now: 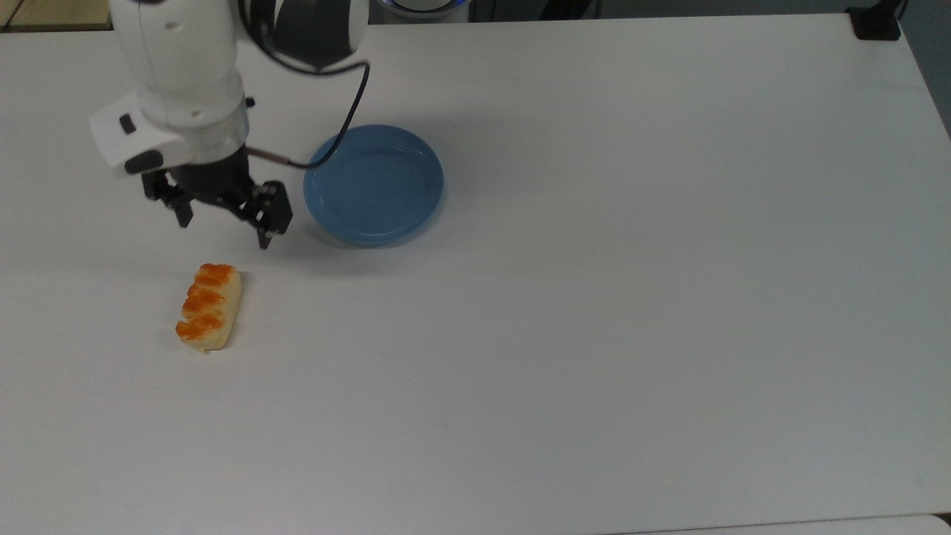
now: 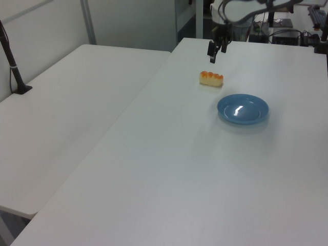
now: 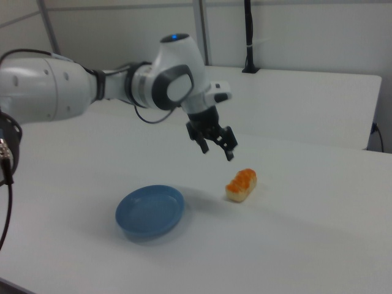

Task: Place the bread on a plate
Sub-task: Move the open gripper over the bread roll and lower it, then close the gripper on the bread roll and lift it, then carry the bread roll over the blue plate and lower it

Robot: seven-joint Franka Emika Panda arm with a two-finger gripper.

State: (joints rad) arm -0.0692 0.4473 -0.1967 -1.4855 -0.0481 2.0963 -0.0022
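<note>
The bread (image 1: 209, 306), a pale loaf with three orange-brown bumps, lies on the white table toward the top view's left (image 2: 211, 78) (image 3: 241, 184). The light-blue plate (image 1: 374, 184) rests flat on the table with nothing in it (image 2: 243, 108) (image 3: 150, 212). My gripper (image 1: 224, 230) hangs open above the table between the plate and the bread, a little short of the loaf, holding nothing (image 2: 212, 55) (image 3: 217, 151). The white arm reaches in from the top view's upper left.
A black cable (image 1: 349, 111) runs from the arm past the plate's rim. A second white table (image 2: 72, 113) adjoins on the left view's left, with a black post (image 2: 13, 66). A black mount (image 1: 875, 22) sits at the top view's far right corner.
</note>
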